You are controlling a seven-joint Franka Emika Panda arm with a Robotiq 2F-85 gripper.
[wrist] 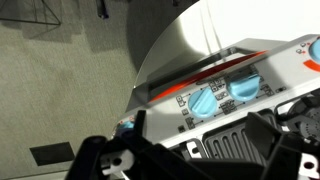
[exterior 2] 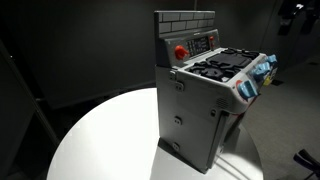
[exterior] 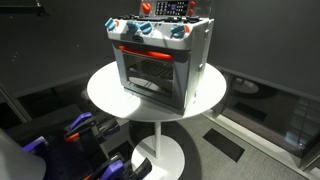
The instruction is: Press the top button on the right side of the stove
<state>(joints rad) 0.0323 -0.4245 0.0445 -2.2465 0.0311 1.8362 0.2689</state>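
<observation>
The stove [exterior: 160, 62] is a small grey toy oven standing on a round white table [exterior: 105, 95]. It has a glass door, a red strip, blue knobs [exterior: 178, 32] and a brick-patterned back panel. In an exterior view the stove [exterior 2: 205, 110] shows from its side, with a round red button [exterior 2: 181, 51] and a dark control panel with small buttons [exterior 2: 204, 43] on the back panel. In the wrist view my gripper [wrist: 185, 162] hangs open and empty over the black burner grate [wrist: 235, 135], just behind the blue knobs [wrist: 205, 102]. The back panel is out of the wrist view.
The white table [exterior 2: 100, 135] stands on a single pedestal with a round base [exterior: 160, 155]. Dark walls and floor surround it. Blue and black equipment [exterior: 75, 135] sits on the floor beside the table. A dark shape [exterior 2: 292, 14] hangs at the top right corner.
</observation>
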